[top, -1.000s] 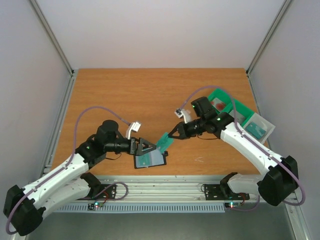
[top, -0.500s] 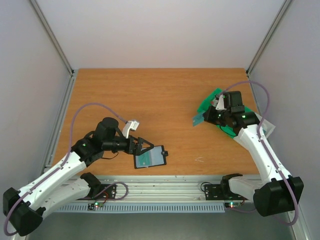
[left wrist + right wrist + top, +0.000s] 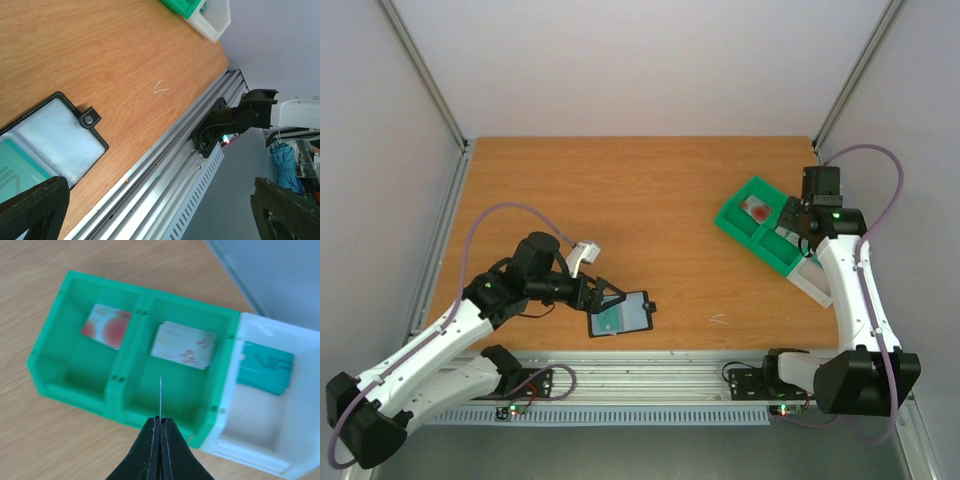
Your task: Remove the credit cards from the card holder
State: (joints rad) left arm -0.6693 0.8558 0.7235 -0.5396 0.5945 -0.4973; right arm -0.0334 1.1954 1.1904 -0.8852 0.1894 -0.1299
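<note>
Just inside the near edge of the table [image 3: 620, 190] lies the card holder [image 3: 622, 313], opened flat with its grey-blue lining up and its snap tab at the right end. Its long axis runs roughly across the table, slightly tilted. One teal card [image 3: 17, 167] shows in its left half. My left gripper [image 3: 607, 298] hovers at the holder's left end, jaws spread wide and holding nothing, so the holder sits just ahead of and below these fingers; this arm is plainly the nearer one.

My right gripper [image 3: 160, 421] is well apart at the table's right side, pinched fully shut on a thin card [image 3: 160, 390] that stands upright, edge-on to the wrist camera. Directly beneath is the green tray [image 3: 75, 396]. The held card hangs over its middle compartment, near the front wall, where a pale card [image 3: 183, 345] lies. A red-patterned card [image 3: 106, 326] occupies the next compartment.

Judged from this, the coming move is a carry — the card must go on to the white tray and be lowered before release — and the teal card is left for later.
</note>
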